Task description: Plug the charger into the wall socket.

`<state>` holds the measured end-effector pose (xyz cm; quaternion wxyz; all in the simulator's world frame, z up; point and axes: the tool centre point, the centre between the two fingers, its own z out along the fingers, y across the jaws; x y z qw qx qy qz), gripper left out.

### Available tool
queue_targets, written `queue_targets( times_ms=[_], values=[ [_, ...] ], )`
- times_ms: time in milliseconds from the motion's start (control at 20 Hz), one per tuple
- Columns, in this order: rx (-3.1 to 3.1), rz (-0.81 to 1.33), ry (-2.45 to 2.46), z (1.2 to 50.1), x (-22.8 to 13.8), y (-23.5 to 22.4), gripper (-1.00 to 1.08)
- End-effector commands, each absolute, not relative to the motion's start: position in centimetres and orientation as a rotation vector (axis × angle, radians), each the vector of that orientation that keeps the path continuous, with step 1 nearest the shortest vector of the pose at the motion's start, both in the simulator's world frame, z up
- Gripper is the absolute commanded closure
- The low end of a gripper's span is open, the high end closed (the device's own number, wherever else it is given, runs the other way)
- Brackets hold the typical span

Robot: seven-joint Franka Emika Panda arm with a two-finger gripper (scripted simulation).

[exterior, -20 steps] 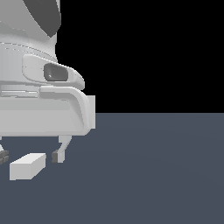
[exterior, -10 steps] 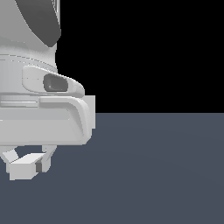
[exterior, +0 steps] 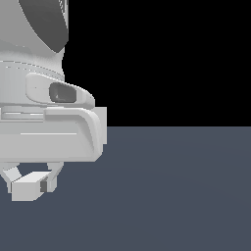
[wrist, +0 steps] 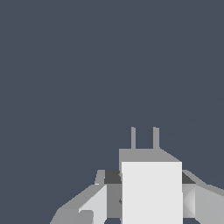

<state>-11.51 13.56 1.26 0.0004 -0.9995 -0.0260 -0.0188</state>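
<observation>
The charger (exterior: 25, 190), a small off-white block, lies on the dark floor at the exterior view's lower left. My gripper (exterior: 30, 182) reaches down over it, one finger on each side, and the dark pad (exterior: 44, 186) presses against the block's side. In the wrist view the charger (wrist: 151, 194) fills the space between the fingers (wrist: 98, 199), and two thin prongs (wrist: 133, 138) stick out of its far end. My gripper (wrist: 148, 177) is shut on the charger. The wall socket is partly hidden behind my hand in the exterior view, its right edge showing.
A flat dark grey-blue floor (exterior: 176, 196) runs across the exterior view's right, with black background above it. The arm's white body (exterior: 44, 132) hides the exterior view's left side.
The hand came down over the charger and the fingers closed in from wide apart until they touched its sides. The charger stays in the same spot.
</observation>
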Motion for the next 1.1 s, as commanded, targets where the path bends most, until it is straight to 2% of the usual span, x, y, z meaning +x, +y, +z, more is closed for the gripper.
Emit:
queue_targets(
  times_ms=[0, 1050],
  values=[
    [-3.139, -0.060, -0.089, 1.5, -11.3, 13.4, 1.08],
    [-3.114, -0.060, -0.373, 9.2, -5.2, 8.5, 1.08]
  ],
)
